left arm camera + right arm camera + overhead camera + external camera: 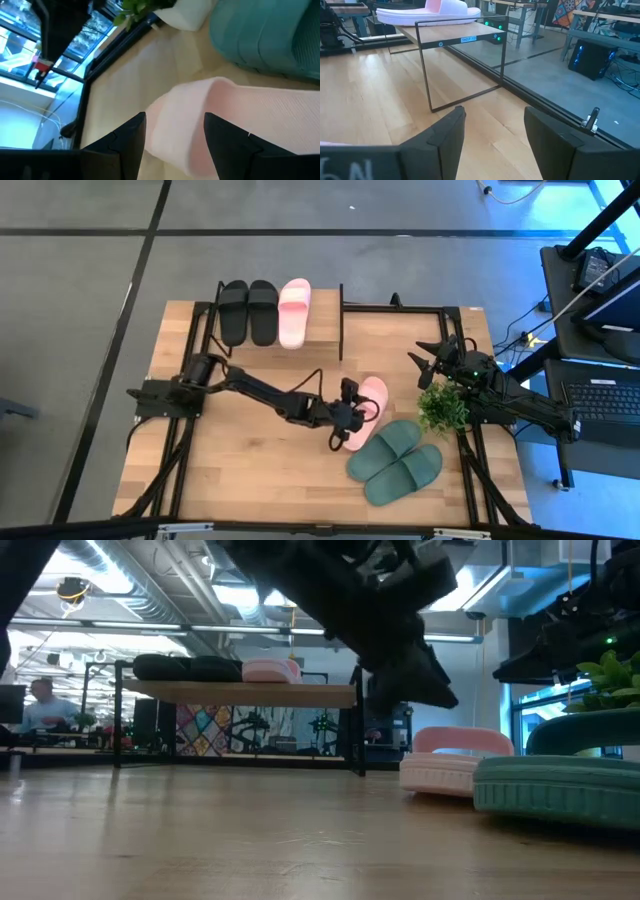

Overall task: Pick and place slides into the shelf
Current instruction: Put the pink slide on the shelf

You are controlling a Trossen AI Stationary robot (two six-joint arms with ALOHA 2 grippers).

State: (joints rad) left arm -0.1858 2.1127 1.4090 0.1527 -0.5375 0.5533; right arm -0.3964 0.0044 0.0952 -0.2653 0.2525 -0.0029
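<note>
A: Where's everything rn?

B: The shelf (320, 330) stands at the far edge of the table (240, 470), left of middle. On top sit two black slides (248, 310) and one pink slide (294, 311). The other pink slide (364, 411) lies on the table near the middle. The two green slides (396, 461) lie just beside it, toward the near right corner.

A: And the arms?

B: The left gripper (349, 406) is right over the loose pink slide. Its fingers (125, 145) are spread apart, still above the slide. Nothing is pinched yet, afaict.

A: Right one?

B: The right gripper (432, 362) waits by the right edge, next to a small green plant (441, 407). Its fingers are apart too, holding nothing.

A: What could go wrong?

B: I think a few things. The slide is soft rubber, so if the fingers close on just the thin edge it may bend and slip out. It also lies very near a green slide, so a finger may bump that one and push it. The plant is close by, and a wide swing could knock it over. On the shelf, the free spot is next to the pink one, so a crooked drop may shove that one or fall off the end.
</note>
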